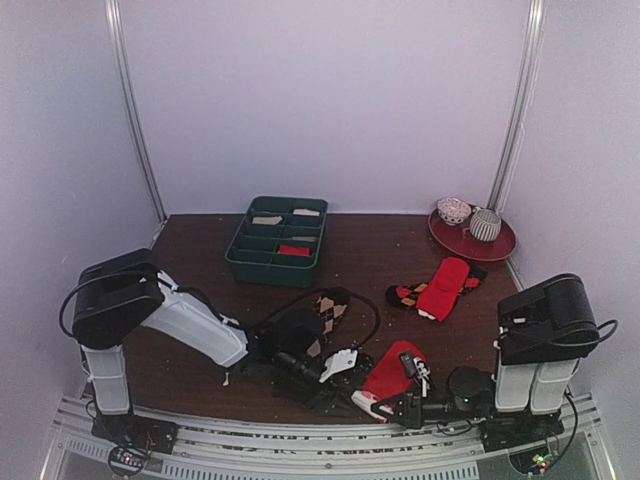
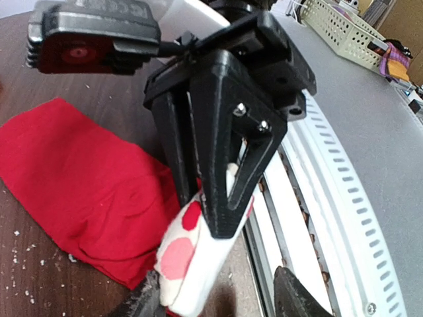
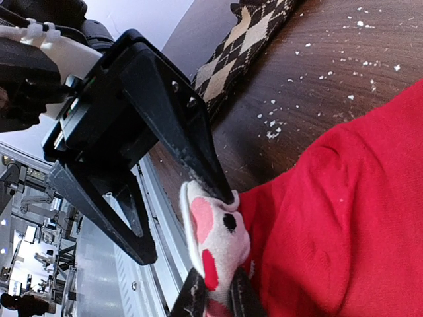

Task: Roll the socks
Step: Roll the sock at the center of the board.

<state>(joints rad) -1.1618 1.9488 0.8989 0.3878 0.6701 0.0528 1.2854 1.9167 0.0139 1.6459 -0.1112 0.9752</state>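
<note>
A bright red sock (image 1: pixel 393 368) lies near the table's front edge, its white cuff (image 2: pixel 185 264) spotted red and pink. My right gripper (image 3: pixel 218 300) is shut on that cuff (image 3: pixel 215 238), coming in low from the right (image 1: pixel 385 408). My left gripper (image 2: pixel 218 304) stands open around the cuff's end, facing the right one. One of its fingers (image 3: pixel 198 158) touches the cuff's top edge. The dark brown argyle sock (image 1: pixel 322 318) lies just behind the left gripper, partly under the arm, and shows in the right wrist view's top (image 3: pixel 241 39).
A green divided tray (image 1: pixel 275 274) sits at the back centre. A red plate (image 1: pixel 495 248) with two bowls is at the back right. A plain red sock on a dark one (image 1: pixel 443 287) lies to the right. A metal rail (image 1: pixel 300 445) runs along the near edge.
</note>
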